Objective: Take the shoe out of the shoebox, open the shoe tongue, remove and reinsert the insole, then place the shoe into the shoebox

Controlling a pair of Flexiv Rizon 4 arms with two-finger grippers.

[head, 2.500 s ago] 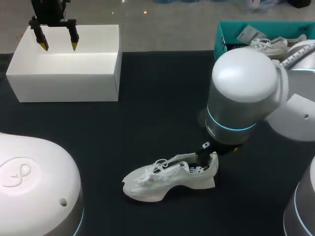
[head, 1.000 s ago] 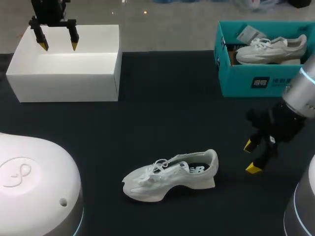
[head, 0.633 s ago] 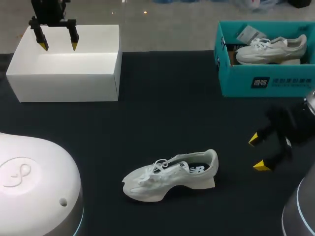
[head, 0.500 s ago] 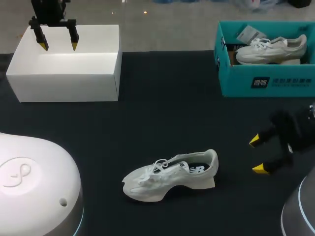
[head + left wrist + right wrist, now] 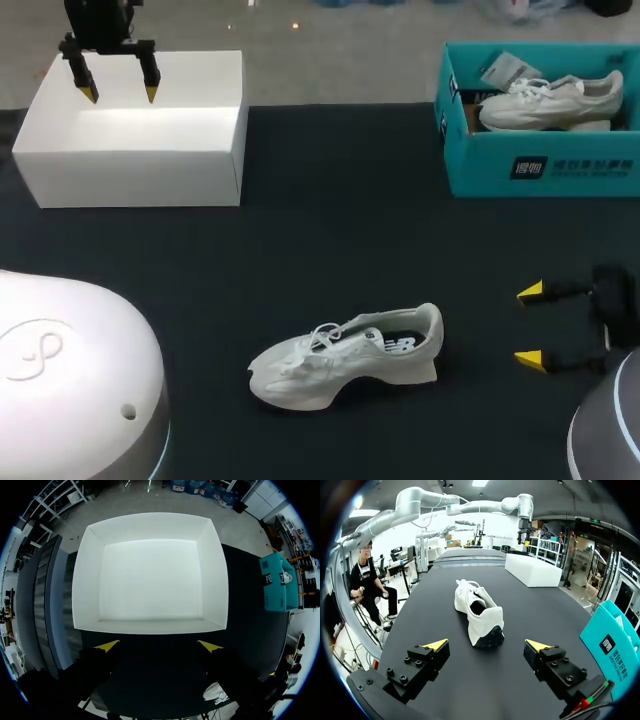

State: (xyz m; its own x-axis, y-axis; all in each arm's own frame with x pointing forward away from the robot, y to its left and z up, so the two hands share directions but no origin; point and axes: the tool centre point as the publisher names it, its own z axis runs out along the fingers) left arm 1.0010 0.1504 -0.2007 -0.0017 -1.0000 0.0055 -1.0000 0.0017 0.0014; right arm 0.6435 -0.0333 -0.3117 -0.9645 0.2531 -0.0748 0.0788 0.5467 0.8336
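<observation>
A white sneaker [image 5: 345,356] lies on its sole on the black table, toe toward the left; in the right wrist view the sneaker [image 5: 477,611] sits ahead of my fingers, heel nearest. My right gripper [image 5: 530,324] hangs open and empty to the right of the shoe, well apart from it, its yellow tips spread wide [image 5: 487,644]. An open, empty white shoebox [image 5: 140,128] stands at the back left. My left gripper [image 5: 115,92] hovers open above it; its wrist view looks down into the white shoebox [image 5: 150,575].
A teal shoebox [image 5: 540,140] holding another white shoe [image 5: 548,98] stands at the back right. My left arm's white base [image 5: 70,380] fills the near left corner. The teal box's edge [image 5: 615,645] shows beside my right fingers.
My right arm has drawn back from the shoe's heel to the right and turned its open gripper to point forward and down. The shoe stays put. The left arm has not moved.
</observation>
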